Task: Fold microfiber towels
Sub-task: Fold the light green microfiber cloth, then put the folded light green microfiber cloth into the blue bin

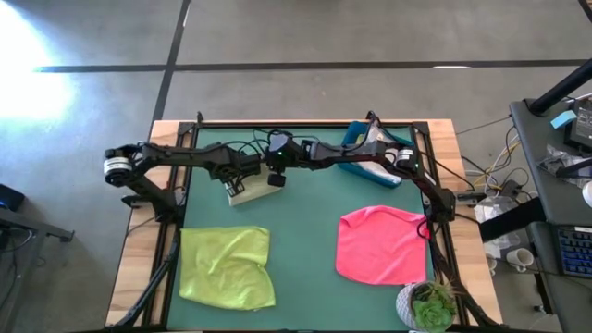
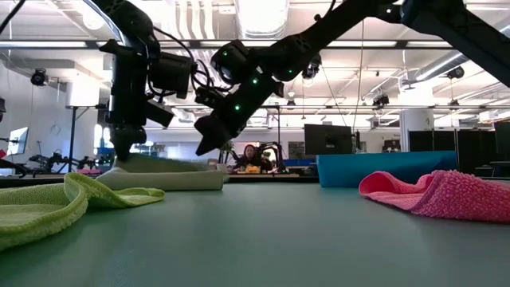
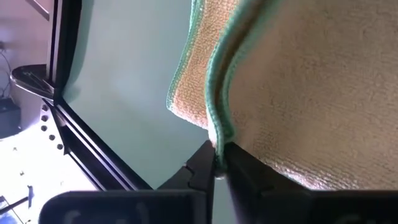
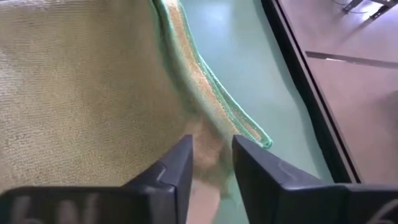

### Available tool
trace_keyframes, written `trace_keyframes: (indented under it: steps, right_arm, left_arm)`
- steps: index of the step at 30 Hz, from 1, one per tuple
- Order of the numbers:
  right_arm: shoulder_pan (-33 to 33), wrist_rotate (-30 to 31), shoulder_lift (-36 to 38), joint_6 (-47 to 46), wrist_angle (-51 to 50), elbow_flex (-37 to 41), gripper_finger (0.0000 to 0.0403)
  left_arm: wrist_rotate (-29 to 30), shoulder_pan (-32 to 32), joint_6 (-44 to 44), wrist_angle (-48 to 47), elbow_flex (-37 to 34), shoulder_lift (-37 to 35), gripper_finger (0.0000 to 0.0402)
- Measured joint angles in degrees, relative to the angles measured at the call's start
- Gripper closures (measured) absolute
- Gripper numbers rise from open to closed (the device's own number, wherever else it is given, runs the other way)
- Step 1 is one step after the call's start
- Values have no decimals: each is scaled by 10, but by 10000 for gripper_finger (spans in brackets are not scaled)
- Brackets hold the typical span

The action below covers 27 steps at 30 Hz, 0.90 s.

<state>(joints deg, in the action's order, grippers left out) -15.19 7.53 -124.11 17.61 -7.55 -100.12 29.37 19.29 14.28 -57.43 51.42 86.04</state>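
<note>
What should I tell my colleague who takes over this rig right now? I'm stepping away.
Left gripper: shut on the edge of the pale green towel, at the back of the mat.
Right gripper: slightly open, the same towel's edge still between its fingers.
Pale green towel lies folded and compact. Lime green towel lies loosely spread at the front left, hot pink towel at the front right; both unfolded. Blue bin sits at the back right.
Done: the pale green fold looks nearly finished.
Left: release it, then fold lime green and pink.

Two dark jointed arms w/ black cables, green LEDs.
</note>
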Motion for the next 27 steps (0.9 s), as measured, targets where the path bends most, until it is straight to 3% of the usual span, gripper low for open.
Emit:
trace_keyframes:
  steps: [8,13,20,24,27]
  right_arm:
    - [-3,8,2,2,-39,-18,256]
    - [-6,30,10,33,-175,-75,248]
    - [-28,28,11,33,-372,-157,245]
    - [-48,24,12,-1,-467,-168,245]
    - [-56,-15,15,-17,-522,-157,246]
  left_arm:
    - [60,4,0,-2,2,0,301]
    - [70,5,-16,-41,38,-1,260]
    - [70,5,-15,-127,97,-43,249]
    - [23,-2,4,-132,91,-101,249]
    - [-28,-15,48,-124,72,-147,249]
